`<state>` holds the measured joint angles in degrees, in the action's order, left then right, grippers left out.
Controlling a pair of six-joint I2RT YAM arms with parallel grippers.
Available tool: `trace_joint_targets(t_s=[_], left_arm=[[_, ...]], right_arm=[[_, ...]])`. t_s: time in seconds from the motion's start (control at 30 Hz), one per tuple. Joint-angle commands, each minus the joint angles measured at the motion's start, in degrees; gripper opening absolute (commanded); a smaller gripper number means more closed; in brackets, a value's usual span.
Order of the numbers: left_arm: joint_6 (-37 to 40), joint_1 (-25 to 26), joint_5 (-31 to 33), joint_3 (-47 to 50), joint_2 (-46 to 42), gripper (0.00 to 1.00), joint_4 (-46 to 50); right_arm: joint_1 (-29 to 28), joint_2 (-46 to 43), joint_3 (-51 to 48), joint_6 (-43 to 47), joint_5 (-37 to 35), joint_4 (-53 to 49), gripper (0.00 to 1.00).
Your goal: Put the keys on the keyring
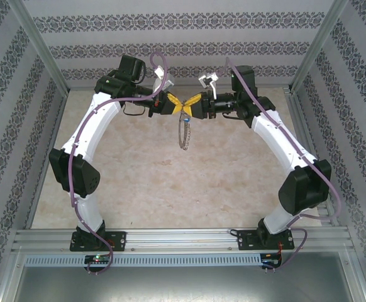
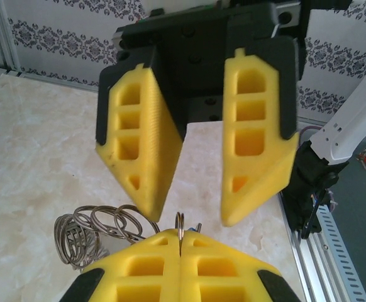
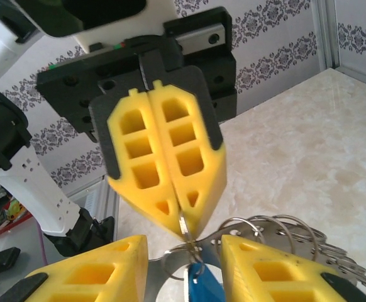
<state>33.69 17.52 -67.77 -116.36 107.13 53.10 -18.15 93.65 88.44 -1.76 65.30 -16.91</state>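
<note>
Key [image 3: 202, 286], one, blue-headed: hung just below the pinched ring, in the gap between the two yellow fingers [image 3: 95, 274] of the right gripper [image 3: 184, 246]. Could not tell which way the blade pointed, nor whether either finger touched the blue head.

Keyring [image 1: 183, 133], one: hung as a silvery chain-like loop from the spot where the two grippers met tip to tip. Ran, by its long axis in the top view, straight from that pinch toward the near edge of the table [image 1: 139, 182], over the middle of the far half. Could not tell whether the low end reached the surface. Carried many small wire rings [image 2: 92, 229], bunched too close to count. Was held by one thin ring turned edge-on, clamped between the tips of the left gripper [image 2: 180, 238].

Left gripper: fingers pressed flat together, closed on that ring of the keyring. Right gripper: faced the left one head-on, jaws standing clearly apart to either side of the pinched ring, gripping nothing that could be made out.

Arms, two, white: arched up from their bases at the near edge, left arm [image 1: 85, 145] and right arm [image 1: 290, 148], and met above the far middle of the table.
</note>
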Motion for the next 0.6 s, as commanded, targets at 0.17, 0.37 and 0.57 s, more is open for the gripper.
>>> trace_joint_targets(t_s=[0.17, 0.37, 0.57], left_arm=[[-0.7, 0.0, -3.2, 0.4, -3.1, 0.0, -2.5], [-0.8, -0.1, -3.4, 0.5, -2.9, 0.0, -2.7], [-1.0, -0.1, -3.7, 0.5, -2.8, 0.0, -2.8]], right_arm=[[-0.5, 1.9, 2.4, -1.8, 0.6, 3.4, 0.34], [-0.9, 2.5, 2.9, -2.3, 1.4, 4.0, 0.2], [-1.3, 2.7, 3.4, -2.1, 2.8, 3.5, 0.0]])
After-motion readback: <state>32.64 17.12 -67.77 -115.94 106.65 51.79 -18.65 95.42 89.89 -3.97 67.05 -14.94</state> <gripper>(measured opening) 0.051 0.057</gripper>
